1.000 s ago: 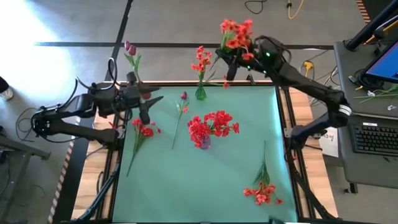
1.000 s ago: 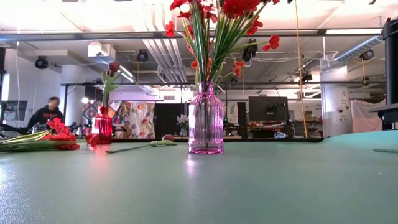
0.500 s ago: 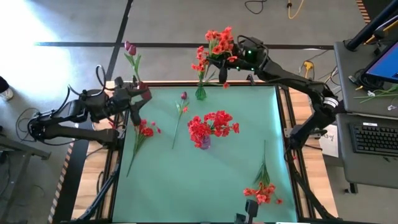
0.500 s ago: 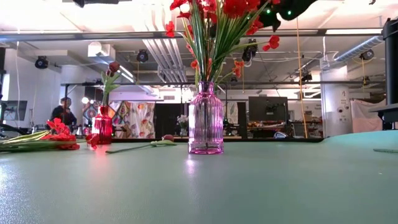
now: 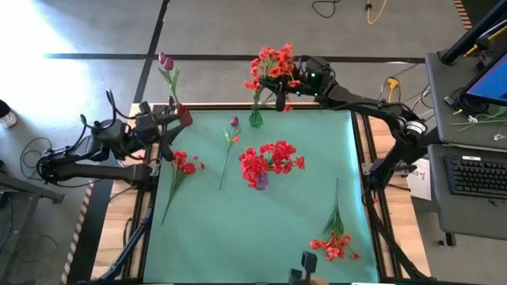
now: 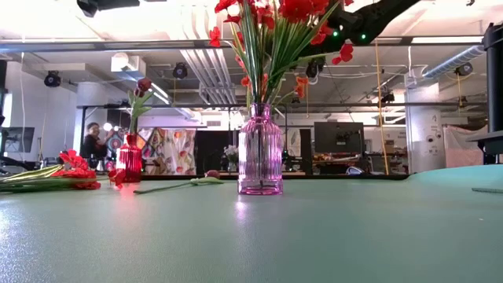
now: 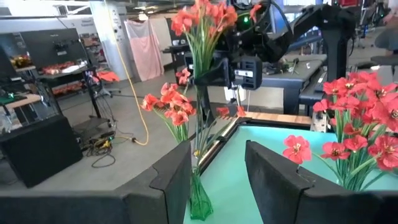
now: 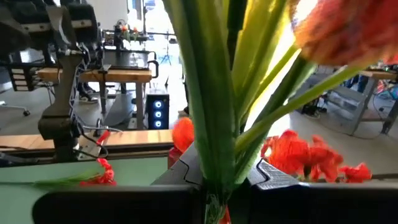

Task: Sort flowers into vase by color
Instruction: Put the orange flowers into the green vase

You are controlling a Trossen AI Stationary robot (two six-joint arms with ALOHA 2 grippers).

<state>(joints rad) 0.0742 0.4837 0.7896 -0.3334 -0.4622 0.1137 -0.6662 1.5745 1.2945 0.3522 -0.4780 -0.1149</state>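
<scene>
— From above, where do your tools stand?

— My right tool (image 5: 283, 89) is at the far edge of the tabletop (image 5: 261, 229), closed on the stems of an orange-red spray (image 5: 273, 59), just beside the green vase (image 5: 255, 119), which already has one orange-red sprig in it. My left tool (image 5: 168, 131) hangs at the left edge, over a red spray (image 5: 184, 165) lying flat. Whether its fingers grip anything I cannot tell from up here.

— And the other flowers?

— A red bunch fills the pink vase (image 5: 261, 181) mid-tabletop; a dark bud on a stem (image 5: 230, 142) lies between the left tool and that vase; another red spray (image 5: 333, 241) lies at the near right. A magenta tulip (image 5: 165, 63) stands in the red vase (image 5: 184, 115) at the far left corner.

— At tabletop level?

— The pink vase (image 6: 260, 151) stands upright, centre, the red vase (image 6: 130, 161) far left, with a person (image 6: 94, 143) in the room behind.

— Your left wrist?

— My fingers (image 7: 174, 180) stand partly apart with nothing between them; beyond is the green vase (image 7: 199, 199) and the right tool (image 7: 239, 71) holding its spray above it.

— Your right wrist?

— Green stems (image 8: 214, 106) clamped tight between my fingers.
</scene>
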